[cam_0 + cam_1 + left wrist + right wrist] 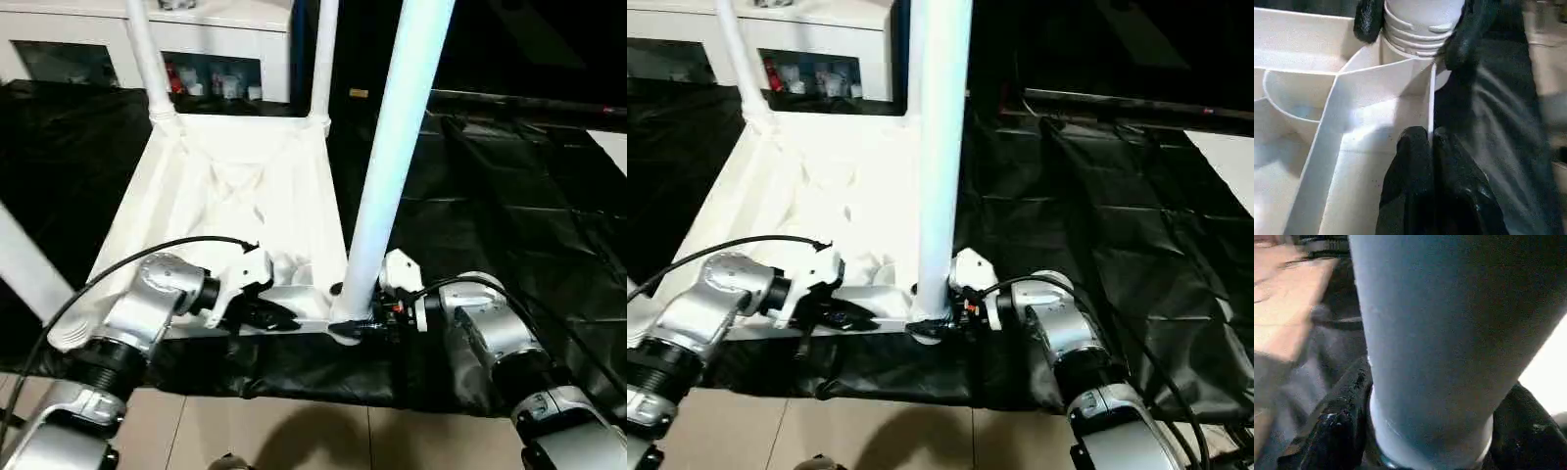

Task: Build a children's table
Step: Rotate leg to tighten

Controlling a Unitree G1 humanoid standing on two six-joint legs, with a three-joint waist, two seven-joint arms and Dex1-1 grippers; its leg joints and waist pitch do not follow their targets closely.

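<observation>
The children's table lies upside down on the black-covered work table, its white ribbed underside [235, 196] facing up. Two white legs [147, 59] [323, 59] stand in the far corner sockets. A third leg [392, 147] stands upright in the near right corner socket [343, 331]. My right gripper [361, 323] is at this leg's base, one black finger [1369, 19] on each side of its ribbed end [1420, 29], pressing against it. My left gripper [1431, 139] is shut on the thin wall of the top's near rim [1432, 98], just left of that socket.
A further white leg [24, 264] slants in at the left edge. The black cover [509, 196] spreads wide to the right. A white cabinet [225, 29] stands behind. The work table's front edge [294, 377] runs just below my grippers, with floor tiles [294, 431] beneath.
</observation>
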